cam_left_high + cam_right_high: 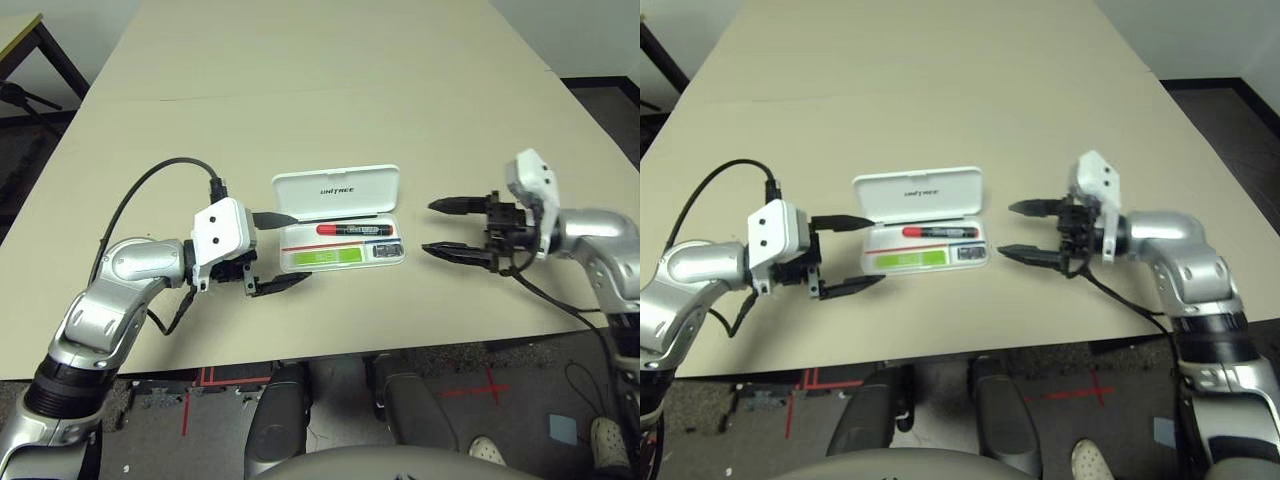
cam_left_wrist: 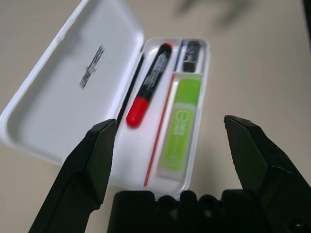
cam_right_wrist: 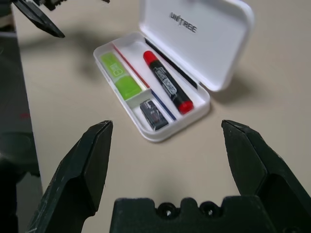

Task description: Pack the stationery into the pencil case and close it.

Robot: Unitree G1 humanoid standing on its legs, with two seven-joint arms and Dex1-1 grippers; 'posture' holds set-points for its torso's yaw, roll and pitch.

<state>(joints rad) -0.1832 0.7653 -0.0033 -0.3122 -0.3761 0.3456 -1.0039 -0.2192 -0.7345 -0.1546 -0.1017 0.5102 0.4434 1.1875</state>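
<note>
The open pencil case lies between the left gripper and right gripper, both wide open (and holding nothing), the marker inside.

We find bare tabletop across the upper half of the left eye frame, a free approach from above. At mid-frame, the raised lid blocks passage into the case from its upper side. The left gripper obstructs the case's left end; table separates its right end from the right gripper.
</note>
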